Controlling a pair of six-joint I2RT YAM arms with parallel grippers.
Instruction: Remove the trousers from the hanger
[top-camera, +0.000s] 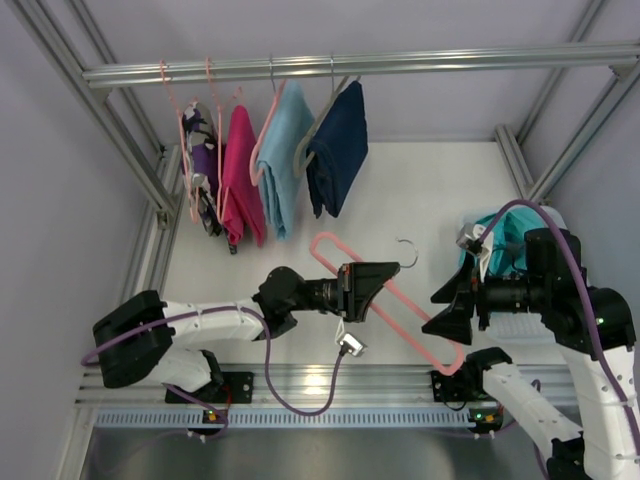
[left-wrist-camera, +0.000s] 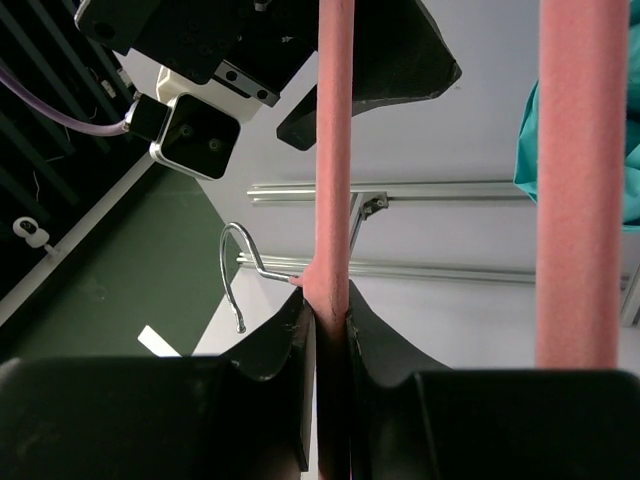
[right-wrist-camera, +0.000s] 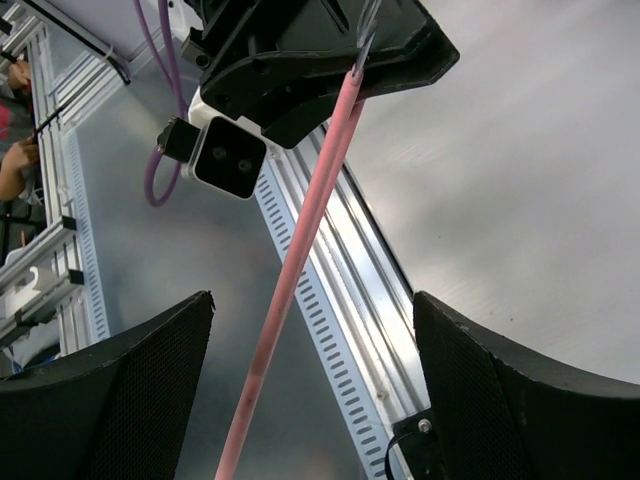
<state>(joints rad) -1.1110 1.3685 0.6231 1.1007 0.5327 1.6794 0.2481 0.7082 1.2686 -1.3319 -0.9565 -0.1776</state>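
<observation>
Trousers (top-camera: 505, 245) lay heaped by the desk's right edge, seemingly off the hanger (top-camera: 420, 313) already. Left gripper (left-wrist-camera: 330, 320) pinched its bar, and the right gripper (right-wrist-camera: 310, 300) jaws were spread.

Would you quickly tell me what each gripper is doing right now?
Left gripper: closed on the hanger.
Right gripper: open, holding nothing.

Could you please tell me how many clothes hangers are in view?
5. Four hang on the metal rail, bearing a purple item, a magenta garment, a sky-blue garment and a navy garment. One bare salmon-pink plastic hanger is clamped in the left gripper's jaws. Others may be hidden.
</observation>
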